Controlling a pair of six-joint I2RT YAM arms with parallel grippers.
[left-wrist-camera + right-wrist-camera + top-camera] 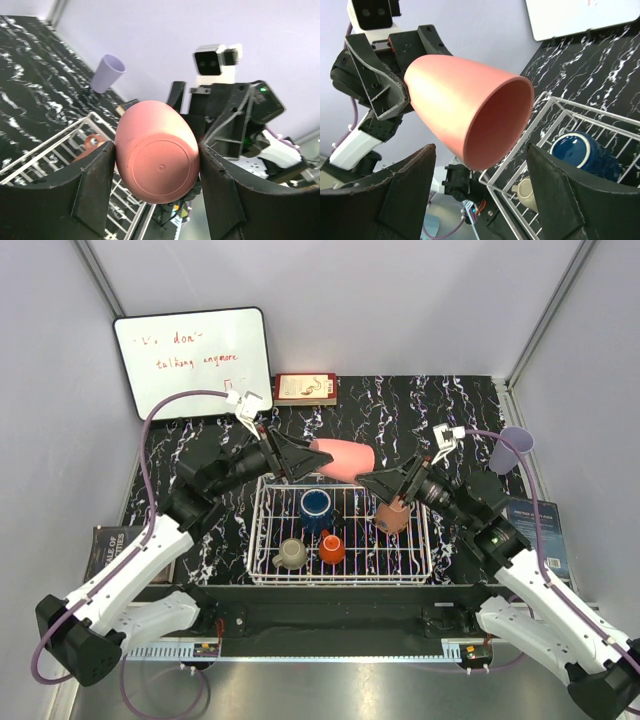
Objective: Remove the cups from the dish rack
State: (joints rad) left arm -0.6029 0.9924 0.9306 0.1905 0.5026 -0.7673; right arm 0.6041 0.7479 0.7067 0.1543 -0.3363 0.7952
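Note:
My left gripper (305, 455) is shut on the base end of the salmon-pink cup (343, 459) and holds it on its side in the air over the far edge of the white dish rack (262, 562), mouth toward the right. The cup's base fills the left wrist view (159, 152); its open mouth faces the right wrist camera (495, 125). My right gripper (382, 483) is open, its fingers spread just before the cup's mouth. In the rack sit the dark blue mug (317, 507), brown mug (392, 515), beige mug (291, 554) and orange cup (332, 548). The lavender tumbler (510, 449) stands on the table at the right.
A whiteboard (194, 361) leans at the back left. A small red book (306, 389) lies at the back centre. Books lie at the left edge (110, 550) and the right edge (535, 525). White walls close in the table (400, 410).

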